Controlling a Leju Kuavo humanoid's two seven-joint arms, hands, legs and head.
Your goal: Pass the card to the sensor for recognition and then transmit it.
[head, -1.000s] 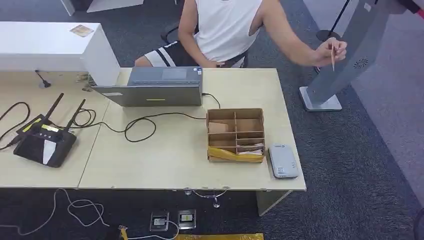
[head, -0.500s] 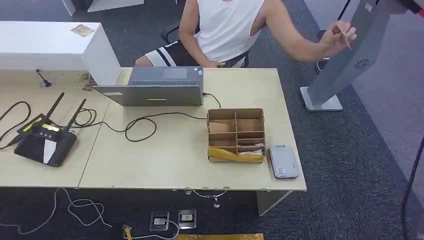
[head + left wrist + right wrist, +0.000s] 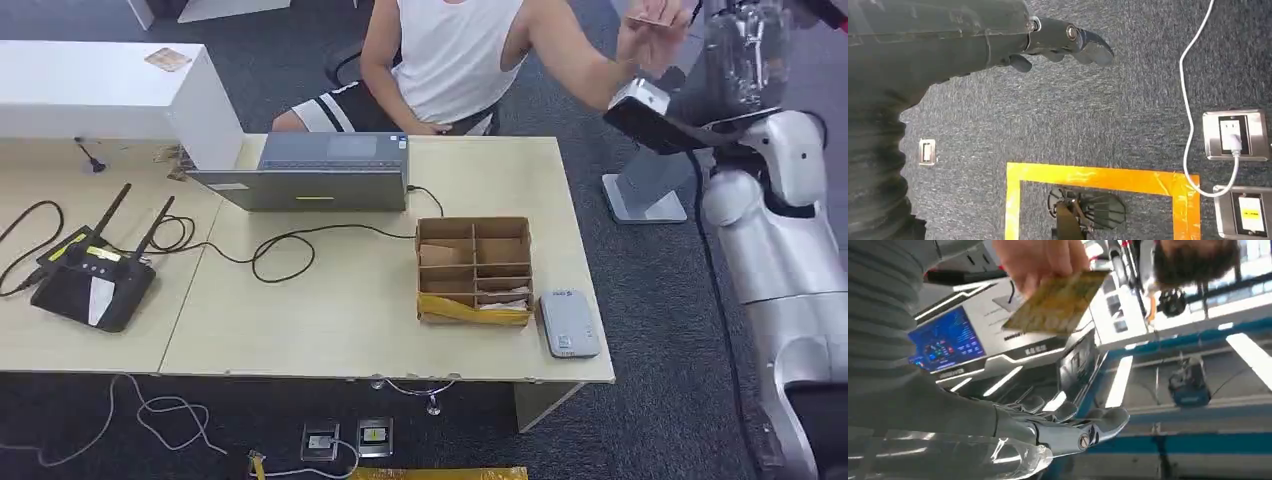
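Note:
A person seated behind the table holds a gold card (image 3: 655,18) (image 3: 1058,302) out to the right in one hand. My right hand (image 3: 745,48) (image 3: 1063,422) is raised close to that card with its fingers apart and nothing in them; it does not touch the card. The grey card sensor (image 3: 567,323) lies flat at the table's front right corner, beside a cardboard compartment box (image 3: 472,268). My left hand (image 3: 1058,42) hangs over the carpet, fingers loosely extended and empty.
A grey kiosk stands on the floor right of the table, its base (image 3: 645,200) near my raised arm and its screen (image 3: 948,342) behind the card. A laptop (image 3: 310,172), a black router (image 3: 85,280) and cables lie on the table (image 3: 330,330).
My right arm has risen into view at the right side. The person has lifted the card from beside the kiosk up toward my hand.

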